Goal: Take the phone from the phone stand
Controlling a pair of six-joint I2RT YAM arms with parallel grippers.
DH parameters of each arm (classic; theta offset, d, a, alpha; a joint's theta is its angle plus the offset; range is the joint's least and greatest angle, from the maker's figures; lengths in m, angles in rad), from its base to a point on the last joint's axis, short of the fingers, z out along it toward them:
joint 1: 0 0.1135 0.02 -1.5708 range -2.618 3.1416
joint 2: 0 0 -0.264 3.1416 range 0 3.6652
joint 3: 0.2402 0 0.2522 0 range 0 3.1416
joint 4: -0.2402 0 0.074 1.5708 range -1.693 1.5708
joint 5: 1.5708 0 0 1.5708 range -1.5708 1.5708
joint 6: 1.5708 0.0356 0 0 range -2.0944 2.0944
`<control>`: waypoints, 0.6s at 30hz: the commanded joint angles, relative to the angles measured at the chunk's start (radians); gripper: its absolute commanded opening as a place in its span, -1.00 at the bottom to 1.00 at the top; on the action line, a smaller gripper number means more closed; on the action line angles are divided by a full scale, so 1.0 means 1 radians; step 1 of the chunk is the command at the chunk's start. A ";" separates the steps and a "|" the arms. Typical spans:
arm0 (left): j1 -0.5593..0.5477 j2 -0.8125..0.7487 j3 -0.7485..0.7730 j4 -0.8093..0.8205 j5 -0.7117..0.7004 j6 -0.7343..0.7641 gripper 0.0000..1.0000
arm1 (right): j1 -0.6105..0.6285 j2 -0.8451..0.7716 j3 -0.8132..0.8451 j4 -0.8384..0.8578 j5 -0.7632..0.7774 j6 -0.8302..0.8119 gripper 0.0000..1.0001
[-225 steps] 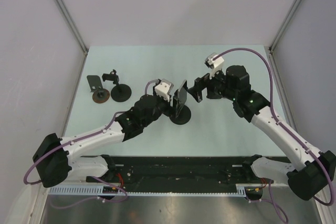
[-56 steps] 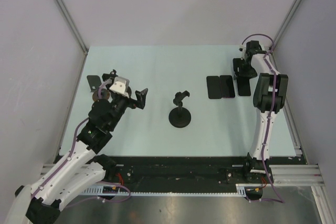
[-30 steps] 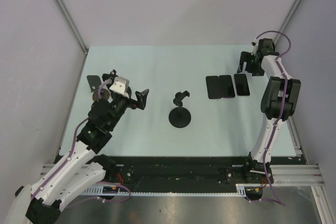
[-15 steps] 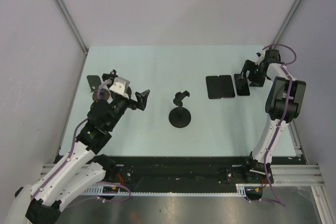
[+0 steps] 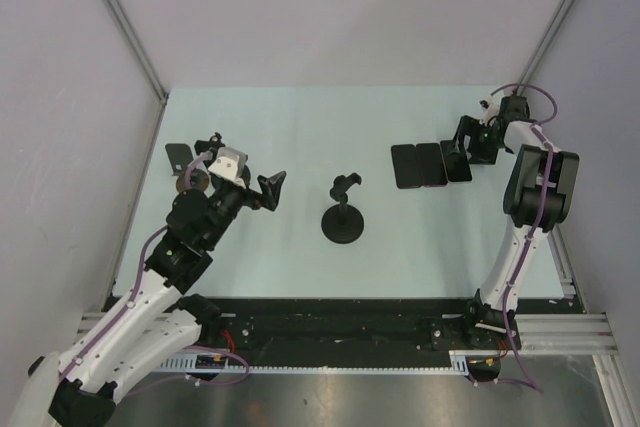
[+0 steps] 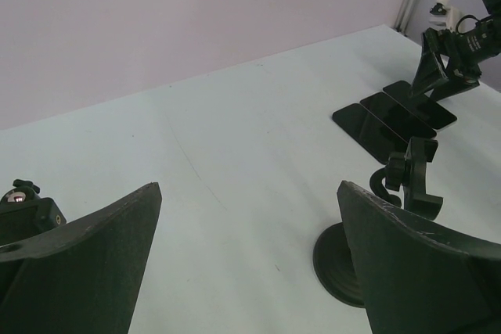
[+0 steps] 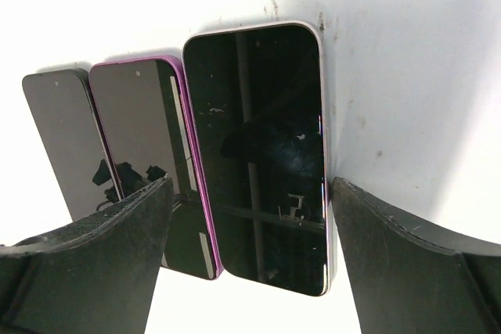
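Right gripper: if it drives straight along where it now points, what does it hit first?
The silver-edged phone, at the end of the row of three. The right gripper points down at it, open, a finger either side. How far above it is unclear.

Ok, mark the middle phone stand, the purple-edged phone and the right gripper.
middle phone stand (image 5: 341, 223): top view, on its round base.
purple-edged phone (image 7: 145, 146): right wrist view, middle of its screen.
right gripper (image 5: 462, 144): top view, midway between its fingertips.
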 commanded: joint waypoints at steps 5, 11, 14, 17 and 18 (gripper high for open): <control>0.009 -0.005 0.014 0.015 0.030 -0.020 1.00 | 0.071 -0.216 0.000 -0.001 0.139 -0.011 0.77; 0.009 -0.001 0.014 0.015 0.001 -0.026 1.00 | 0.193 -0.389 -0.079 0.020 0.083 -0.019 0.73; 0.009 0.001 0.014 0.015 -0.010 -0.032 1.00 | 0.304 -0.474 -0.134 0.040 0.058 -0.024 0.71; 0.009 0.008 0.015 0.013 -0.003 -0.044 1.00 | 0.405 -0.523 -0.152 0.030 0.067 -0.036 0.68; 0.007 0.010 0.017 0.013 0.007 -0.053 1.00 | 0.432 -0.532 -0.155 0.027 0.093 -0.036 0.68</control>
